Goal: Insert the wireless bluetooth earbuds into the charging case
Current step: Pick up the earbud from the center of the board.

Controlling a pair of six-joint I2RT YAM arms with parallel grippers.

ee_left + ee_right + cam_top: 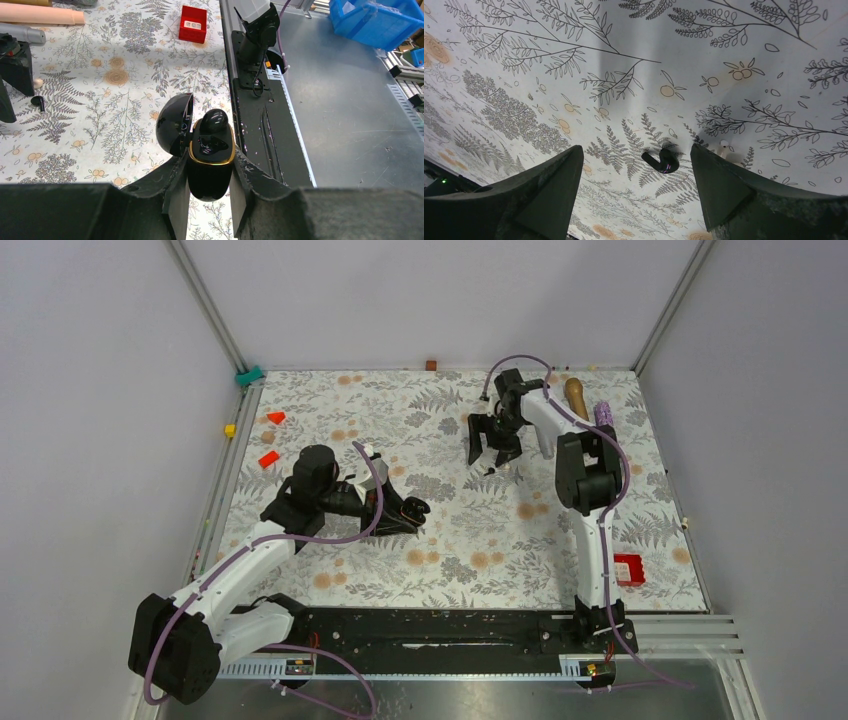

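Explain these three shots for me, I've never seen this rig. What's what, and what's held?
The machine is two robot arms bolted to the near edge of a table.

The top picture is from a fixed camera above and behind them, with the left arm on the left and the right arm on the right. The other two pictures come from cameras on each wrist, looking out past that arm's own jaws.

The table has a floral cloth on it, and a red box sits near the right arm's base.

The left jaws are shut on a black charging case. Its lid is open and one earbud seems to be seated inside.

The right jaws are open and hold nothing. They hover over the second earbud, which lies on the cloth.
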